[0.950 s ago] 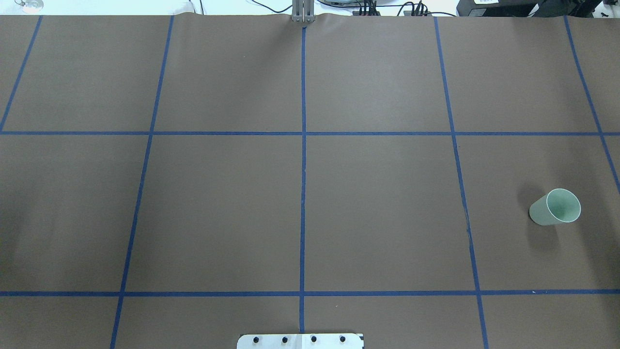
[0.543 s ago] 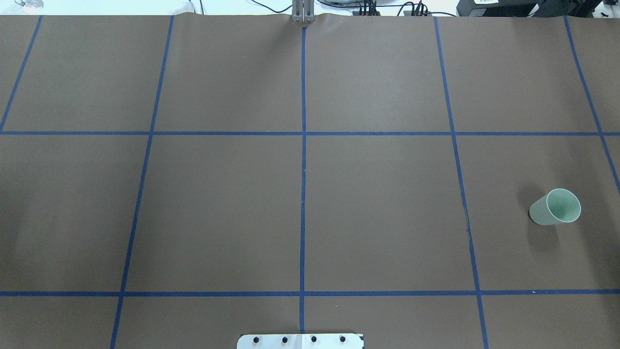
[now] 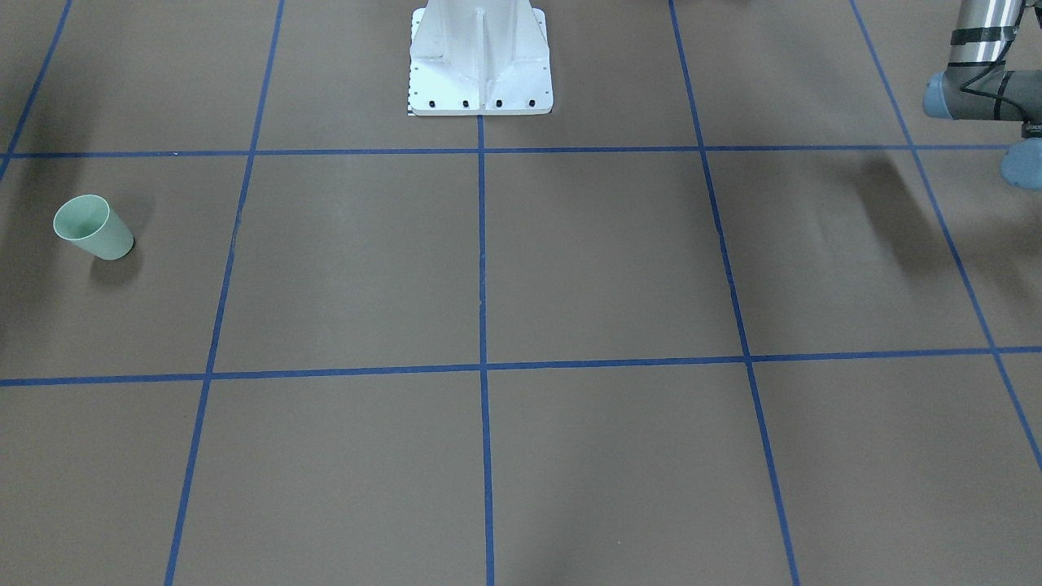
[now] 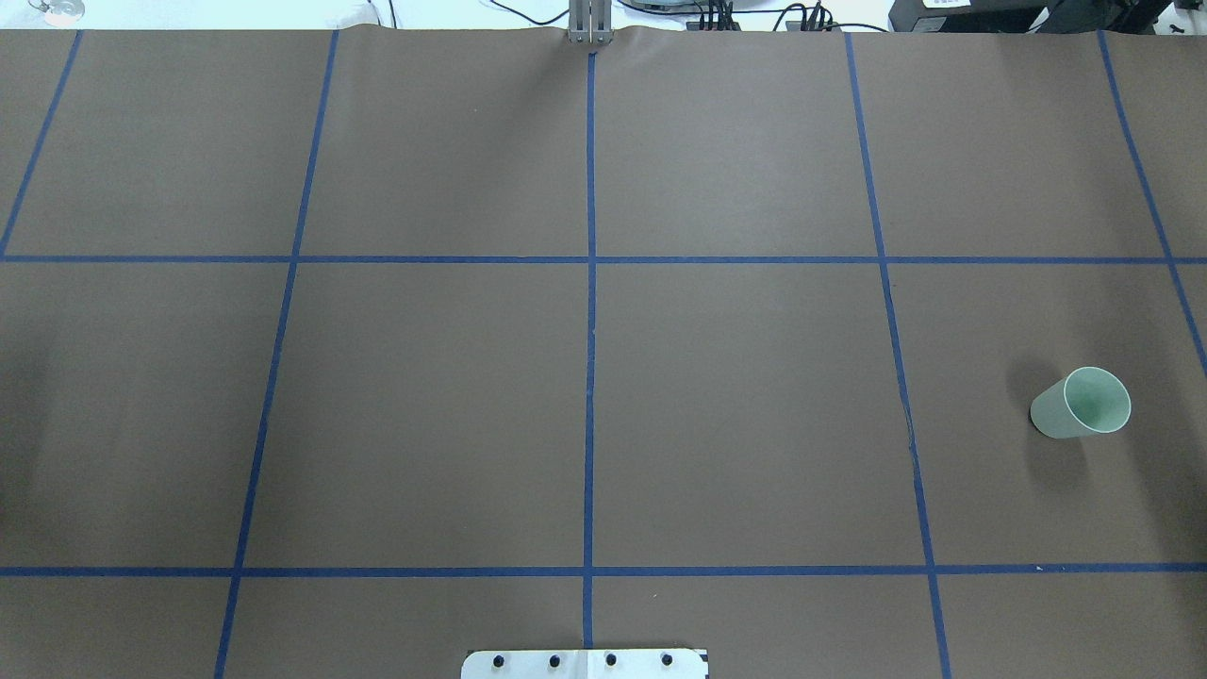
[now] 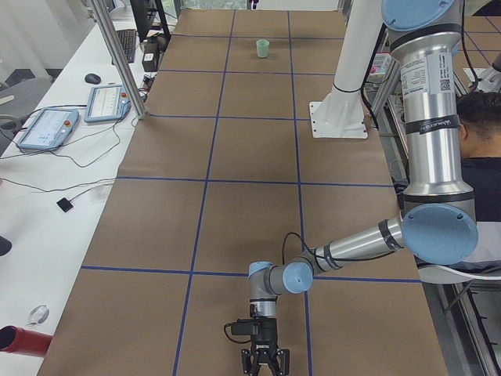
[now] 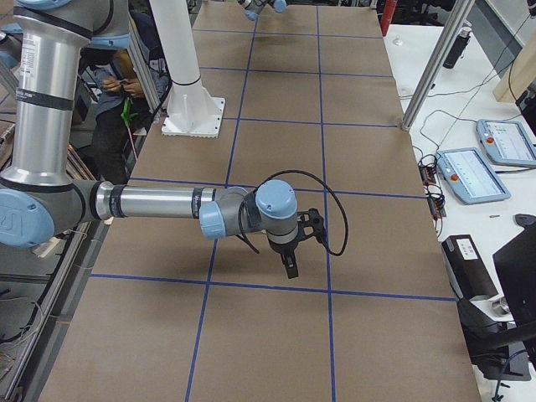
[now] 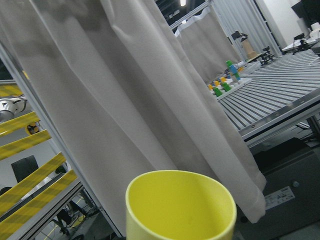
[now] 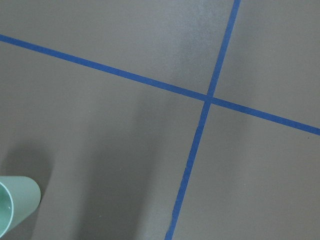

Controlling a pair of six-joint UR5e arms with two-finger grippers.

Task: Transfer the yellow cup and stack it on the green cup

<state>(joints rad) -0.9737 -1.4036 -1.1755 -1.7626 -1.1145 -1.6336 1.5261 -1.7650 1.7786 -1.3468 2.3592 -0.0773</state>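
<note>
The left claw (image 5: 264,368) holds up a small bright yellow plastic cup (image 7: 180,205). The right claw (image 6: 290,270) is empty, though I cannot tell whether it is open or closed. Far right stands a pale mint-green plastic cup (image 4: 1080,405). A loose hold risks a drop midway.

Green cup (image 8: 16,206) bottom-left; blue tape cross (image 8: 207,98) upper right.

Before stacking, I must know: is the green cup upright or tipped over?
Upright: the green cup stands on its narrow base with the open mouth facing up.
</note>
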